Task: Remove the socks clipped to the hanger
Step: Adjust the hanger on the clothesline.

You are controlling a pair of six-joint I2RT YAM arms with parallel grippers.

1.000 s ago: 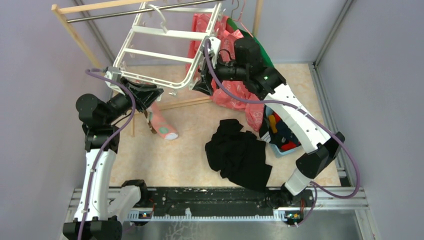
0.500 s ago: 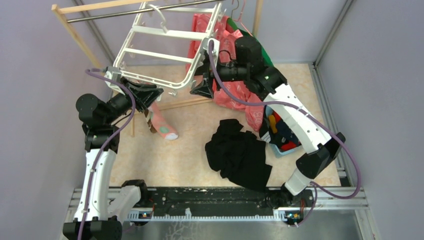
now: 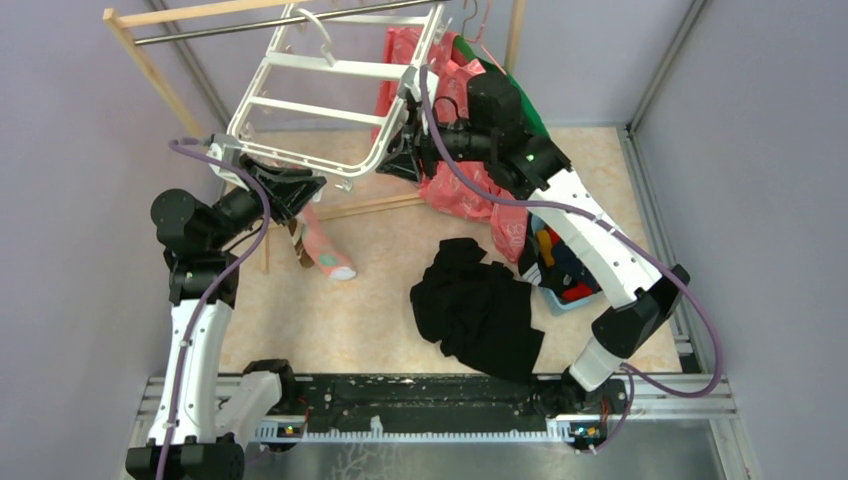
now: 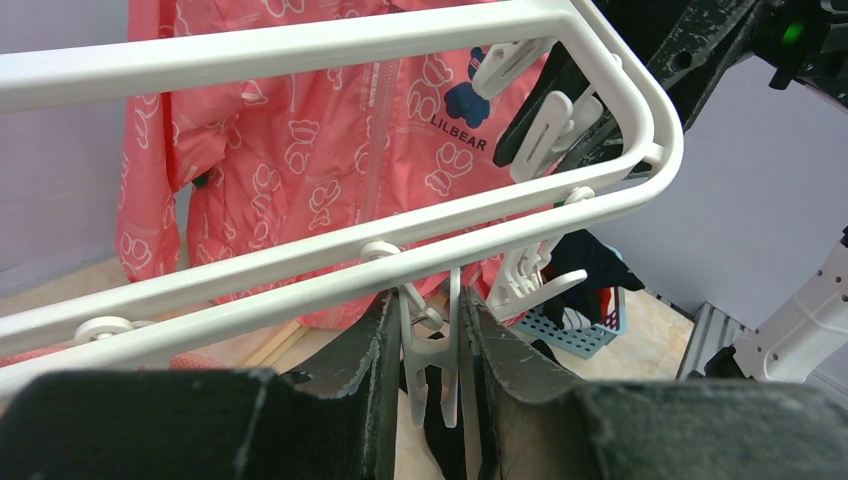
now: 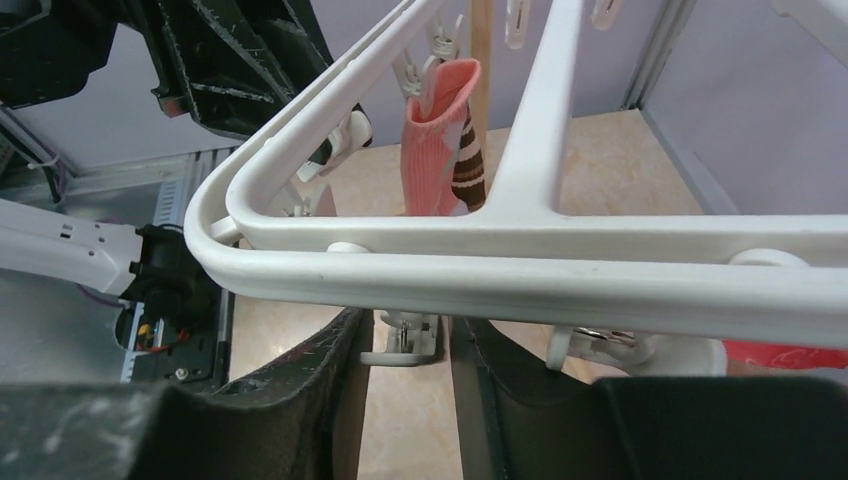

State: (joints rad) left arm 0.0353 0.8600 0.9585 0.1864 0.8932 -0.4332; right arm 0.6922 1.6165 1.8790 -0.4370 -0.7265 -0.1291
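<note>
Left jaws are up under the near rail of the hanger (image 3: 315, 111). They are narrowed to a slim gap and pinch the near clip (image 4: 430, 348), one pad pressed tight on each of its two legs. The rail runs straight across just above my left pads (image 4: 365, 400).

Over on the other side, right jaws sit under the hanger's rounded corner, drawn in around the corner clip (image 5: 403, 345). It hangs squarely between the pads. One pad looks to touch it and the other is a sliver off or touching, so I cannot tell whether I really grip it.

Now the socks. The pink sock (image 5: 432, 140) hangs from a clip on the rail across the frame from my right jaws, well apart from them. Its cuff is up, and a brown striped sock (image 5: 468, 172) is pressed against its side. From above, that pair dangles just below my left jaws and slightly toward the middle, toes down near the bench (image 3: 370, 310).

Loose socks (image 3: 547, 247) in yellow, red and dark lie in the blue basket (image 4: 585, 338), beneath my right forearm and well behind the right jaws. The pink shirt (image 4: 330, 130) hangs just beyond the hanger's corner, right by the right jaws. The black cloth heap (image 3: 480, 310) lies on the bench between my two arms.
</note>
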